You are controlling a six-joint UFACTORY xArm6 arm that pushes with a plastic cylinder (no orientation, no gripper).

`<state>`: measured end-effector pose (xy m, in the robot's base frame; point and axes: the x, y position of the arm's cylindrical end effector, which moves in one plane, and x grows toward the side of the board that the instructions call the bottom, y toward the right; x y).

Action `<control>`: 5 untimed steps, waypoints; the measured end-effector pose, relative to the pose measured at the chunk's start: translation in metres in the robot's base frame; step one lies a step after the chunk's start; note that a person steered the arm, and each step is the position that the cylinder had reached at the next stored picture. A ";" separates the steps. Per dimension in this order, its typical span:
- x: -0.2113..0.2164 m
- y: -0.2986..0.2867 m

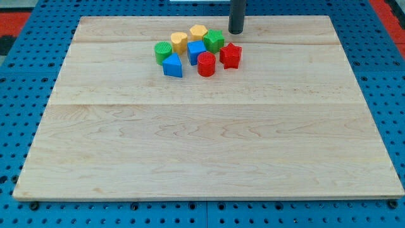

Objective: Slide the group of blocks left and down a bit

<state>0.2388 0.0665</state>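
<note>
Several blocks sit bunched near the view's top, left of centre. A green cylinder [163, 51] is at the left, with a blue triangular block [173, 66] below it. A yellow block [179, 41] and a yellow hexagonal block [198, 32] lie along the top. A green block [213, 40] is at the upper right. A blue cube [196, 51] sits in the middle, a red cylinder [206, 64] below it, and a red star-shaped block [230, 56] at the right. My tip [236, 31] stands just right of the green block, above the red star, apart from both.
The blocks rest on a light wooden board [209, 145]. A blue perforated table surface [12, 88] surrounds it on all sides.
</note>
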 end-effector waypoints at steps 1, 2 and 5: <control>0.012 -0.019; 0.015 -0.037; 0.082 0.026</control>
<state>0.3206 0.0927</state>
